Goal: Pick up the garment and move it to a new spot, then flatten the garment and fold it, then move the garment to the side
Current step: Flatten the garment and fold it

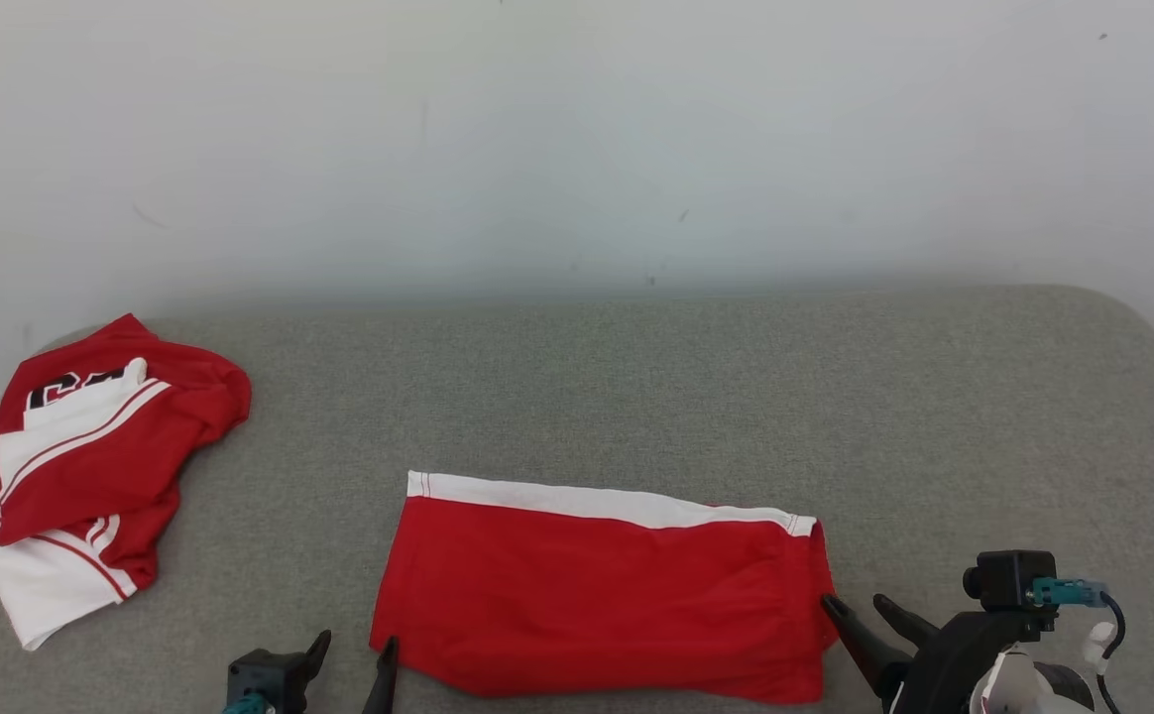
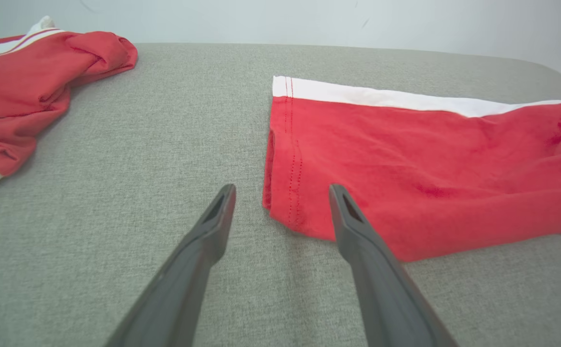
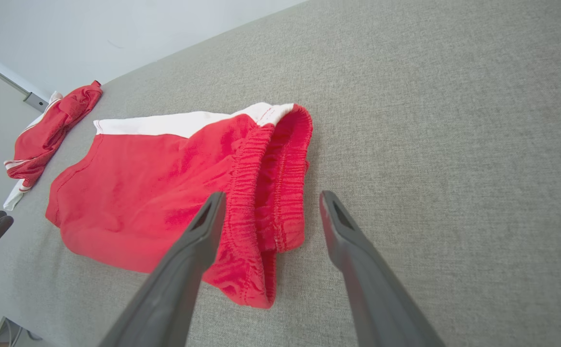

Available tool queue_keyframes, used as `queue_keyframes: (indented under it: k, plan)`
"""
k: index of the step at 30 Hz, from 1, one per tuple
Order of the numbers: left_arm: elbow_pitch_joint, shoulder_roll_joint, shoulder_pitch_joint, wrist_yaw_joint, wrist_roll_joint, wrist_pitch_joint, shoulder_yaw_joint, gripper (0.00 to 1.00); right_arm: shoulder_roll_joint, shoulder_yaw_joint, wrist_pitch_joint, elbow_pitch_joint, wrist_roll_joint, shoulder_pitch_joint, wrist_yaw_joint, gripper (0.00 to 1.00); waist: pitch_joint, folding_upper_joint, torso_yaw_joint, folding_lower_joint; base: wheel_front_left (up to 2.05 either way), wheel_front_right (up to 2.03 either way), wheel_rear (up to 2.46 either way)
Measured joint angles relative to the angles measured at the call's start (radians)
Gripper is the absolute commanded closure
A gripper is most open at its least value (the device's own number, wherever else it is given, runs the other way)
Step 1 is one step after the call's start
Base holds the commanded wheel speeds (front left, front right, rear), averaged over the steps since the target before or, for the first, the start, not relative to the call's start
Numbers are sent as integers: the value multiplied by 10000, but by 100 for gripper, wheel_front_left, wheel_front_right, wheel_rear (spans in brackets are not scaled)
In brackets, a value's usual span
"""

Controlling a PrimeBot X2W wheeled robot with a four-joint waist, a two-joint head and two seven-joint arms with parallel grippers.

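Observation:
The garment (image 1: 602, 595) is a pair of red shorts with a white band along its far edge, lying folded and flat near the front of the grey surface. My left gripper (image 1: 354, 650) stands open at its left hem, fingers straddling the near-left corner (image 2: 283, 193) without holding it. My right gripper (image 1: 860, 607) is open at the right end, where the elastic waistband (image 3: 275, 183) bunches between the fingers (image 3: 198, 241). Nothing is gripped. The garment also shows in the left wrist view (image 2: 420, 164) and the right wrist view (image 3: 155, 193).
A second red and white garment (image 1: 91, 466) lies crumpled at the far left of the grey padded surface (image 1: 636, 387), also seen as a heap (image 2: 30, 82) and a small bundle (image 3: 49, 130). A pale wall (image 1: 577, 139) backs the surface. Bare fabric stretches behind and right of the shorts.

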Motion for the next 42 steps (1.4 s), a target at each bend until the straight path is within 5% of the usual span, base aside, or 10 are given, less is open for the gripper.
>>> queue_keyframes:
  k: [14, 42]
  plan:
    - [-1743, 244, 863, 96, 727, 0, 656, 0, 261, 178, 1043, 991, -25, -761, -683, 0, 73, 0, 647, 0, 0, 0, 0]
    - [-3156, -355, 2030, 98, 2422, -13, 2884, 0, 1009, 855, 3718, 2966, 115, -2195, -1076, 0, 574, 0, 1108, 0, 0, 0, 0]
